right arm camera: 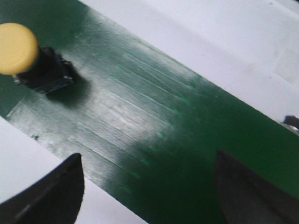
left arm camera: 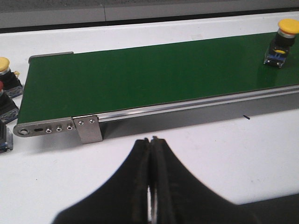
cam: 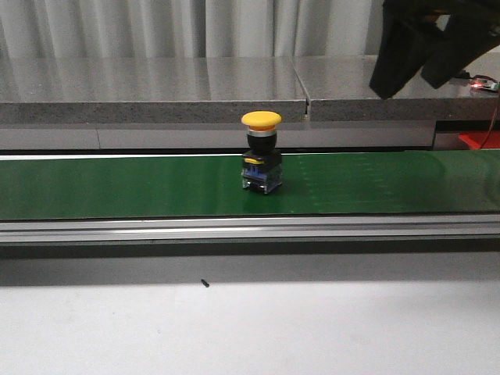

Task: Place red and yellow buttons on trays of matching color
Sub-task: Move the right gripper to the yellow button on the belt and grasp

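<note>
Yellow button [cam: 261,152] stands upright on the green conveyor belt [cam: 117,186], near the middle of the front view. At the belt's end, more buttons [left arm camera: 5,88] sit on the white desk [left arm camera: 224,154]. The left claw [left arm camera: 150,154] is closed, empty, over the desk. The right claw [right arm camera: 147,186], at 2 o'clock from the button, is spread wide over the belt.
</note>
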You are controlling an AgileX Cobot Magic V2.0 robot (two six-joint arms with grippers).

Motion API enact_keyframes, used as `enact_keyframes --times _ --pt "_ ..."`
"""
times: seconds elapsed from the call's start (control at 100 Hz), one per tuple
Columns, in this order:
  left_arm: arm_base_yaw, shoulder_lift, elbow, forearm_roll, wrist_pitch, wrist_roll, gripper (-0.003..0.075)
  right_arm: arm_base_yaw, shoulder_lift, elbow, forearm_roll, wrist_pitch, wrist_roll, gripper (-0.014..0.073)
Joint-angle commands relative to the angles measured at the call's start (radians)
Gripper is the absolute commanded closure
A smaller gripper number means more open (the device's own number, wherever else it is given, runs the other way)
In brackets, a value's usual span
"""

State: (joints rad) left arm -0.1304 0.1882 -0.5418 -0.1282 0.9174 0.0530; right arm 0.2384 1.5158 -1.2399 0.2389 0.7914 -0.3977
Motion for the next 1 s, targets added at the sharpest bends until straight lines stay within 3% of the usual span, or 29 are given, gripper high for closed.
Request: enact_keyframes --times 0.0,0.2,0.58,0.72,0.89,0.99 --pt "-0.005 0.010 -0.027 -0.015 -0.065 -0.002 0.0741 0.028 -0.020 -0.020 0.029 -0.028 -0.062 0.0024" --pt "-0.005 0.010 -0.027 -0.015 -0.065 -0.002 0.0741 0.068 0.028 -0.020 0.123 -0.037 -0.200 0.0024" --pt "-0.005 0.010 -0.027 -0.017 -0.065 -0.002 0.0741 0.074 0.116 -0.023 0.283 -0.145 -0.343 0.0026" --pt "-0.005 0.010 -0.027 -0.017 -0.065 -0.002 0.0741 0.074 0.136 -0.023 0.337 -0.199 -0.370 0.0120" --pt "-0.005 0.010 -0.027 -0.017 -0.065 -0.002 0.0741 0.074 0.137 -0.023 0.341 -0.213 -0.370 0.0340" --pt "-0.005 0.010 -0.027 -0.017 -0.065 -0.002 0.0741 0.074 0.135 -0.023 0.342 -0.212 -0.370 0.0358"
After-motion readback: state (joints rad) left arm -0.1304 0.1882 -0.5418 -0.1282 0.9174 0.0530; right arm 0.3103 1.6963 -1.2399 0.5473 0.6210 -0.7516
